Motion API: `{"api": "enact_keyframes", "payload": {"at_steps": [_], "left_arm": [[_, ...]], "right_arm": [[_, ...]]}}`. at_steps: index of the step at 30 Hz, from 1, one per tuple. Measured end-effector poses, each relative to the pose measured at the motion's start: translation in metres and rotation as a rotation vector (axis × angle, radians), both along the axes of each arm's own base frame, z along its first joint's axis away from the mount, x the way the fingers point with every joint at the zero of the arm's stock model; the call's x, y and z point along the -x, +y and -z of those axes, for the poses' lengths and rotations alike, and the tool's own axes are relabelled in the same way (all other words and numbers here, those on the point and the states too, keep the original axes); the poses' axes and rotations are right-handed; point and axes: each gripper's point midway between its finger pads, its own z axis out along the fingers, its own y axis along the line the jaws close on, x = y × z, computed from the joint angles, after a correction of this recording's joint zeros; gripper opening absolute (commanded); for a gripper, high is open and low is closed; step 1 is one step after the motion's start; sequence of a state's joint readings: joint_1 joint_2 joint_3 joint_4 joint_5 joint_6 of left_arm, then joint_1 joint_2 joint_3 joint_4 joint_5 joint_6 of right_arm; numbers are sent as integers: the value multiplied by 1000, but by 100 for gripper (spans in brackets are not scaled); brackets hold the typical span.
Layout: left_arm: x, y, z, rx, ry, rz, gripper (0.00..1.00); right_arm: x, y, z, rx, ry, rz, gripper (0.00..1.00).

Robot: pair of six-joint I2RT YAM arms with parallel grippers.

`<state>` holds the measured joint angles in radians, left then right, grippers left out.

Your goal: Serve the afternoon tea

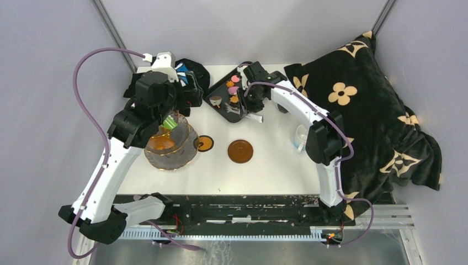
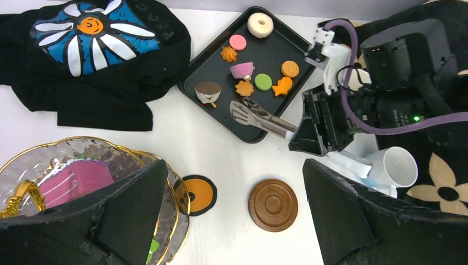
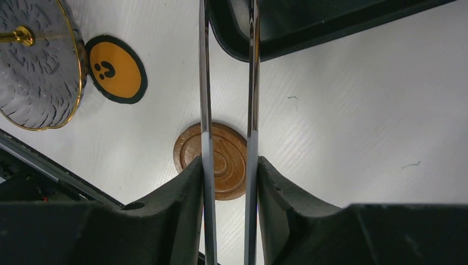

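Observation:
The gold-trimmed glass stand [image 1: 168, 149] stands at the left; a pink pastry [image 2: 72, 179] lies on an upper tier and a green one [image 2: 150, 251] lower down. My left gripper [image 1: 167, 117] hovers over the stand, open and empty [image 2: 232, 165]. A black tray [image 2: 273, 41] holds several toy pastries, among them a green one [image 2: 263, 81] and a brown cupcake [image 2: 208, 91]. My right gripper [image 1: 249, 102] is shut on metal tongs [image 2: 259, 116] whose tips rest at the tray's near edge. A brown saucer [image 1: 240, 150] lies mid-table. The white mug [image 1: 301, 138] stands to its right. The dark cup is hidden.
A round orange coaster [image 1: 205, 143] lies beside the stand. The black cloth with a blue-white flower [image 2: 94, 49] lies at the back left. The black blanket with tan flowers [image 1: 353, 99] covers the right side. In the right wrist view the tongs' arms [image 3: 205, 110] run over the saucer [image 3: 232, 165].

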<state>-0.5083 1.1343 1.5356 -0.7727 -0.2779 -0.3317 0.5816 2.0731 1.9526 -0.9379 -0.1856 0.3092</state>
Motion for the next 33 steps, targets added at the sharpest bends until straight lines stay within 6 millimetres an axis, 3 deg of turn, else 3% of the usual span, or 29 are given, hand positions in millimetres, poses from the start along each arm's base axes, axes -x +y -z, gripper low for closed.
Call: {"api": "enact_keyframes", "payload": {"at_steps": [6, 15, 23, 33], "left_arm": [[0, 0, -3, 3, -5, 0, 99], [0, 0, -3, 2, -5, -1, 99], [-2, 0, -1, -3, 0, -5, 99], [-1, 1, 0, -6, 2, -9, 99]], "right_arm": [[-6, 16, 7, -44, 32, -17, 41], [-18, 38, -8, -138, 18, -27, 40], [-35, 59, -9, -209, 14, -17, 22], [-48, 70, 3, -224, 21, 0, 16]]}}
